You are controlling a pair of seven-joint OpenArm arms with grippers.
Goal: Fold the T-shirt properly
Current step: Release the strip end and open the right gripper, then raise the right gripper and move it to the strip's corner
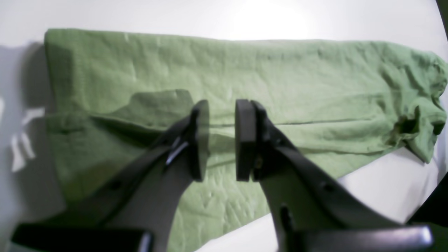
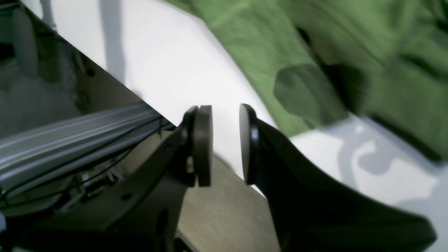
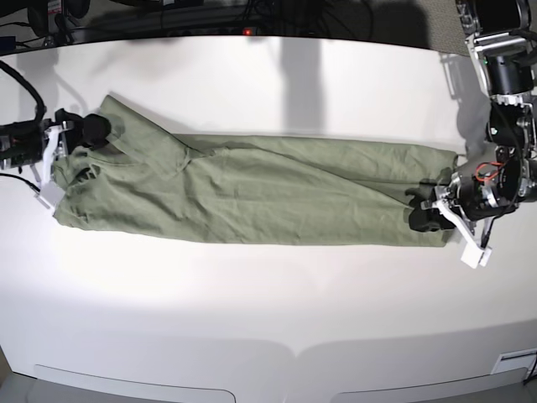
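The sage-green T-shirt (image 3: 252, 193) lies on the white table as a long wrinkled band running left to right, folded lengthwise. In the base view my left gripper (image 3: 424, 217) hovers over the band's right end, near its front corner. In the left wrist view the left gripper (image 1: 222, 140) is open, its pads a narrow gap apart above the T-shirt (image 1: 245, 70), with nothing between them. My right gripper (image 3: 84, 133) is at the band's left end. In the right wrist view it (image 2: 225, 143) stands open and empty over the table edge, just off the T-shirt (image 2: 350, 42).
The white table (image 3: 268, 319) reaches well beyond the shirt toward the front. Dark cables and gear (image 3: 210, 21) line the far edge. Below the table's left edge an aluminium rail (image 2: 70, 133) and wiring show in the right wrist view.
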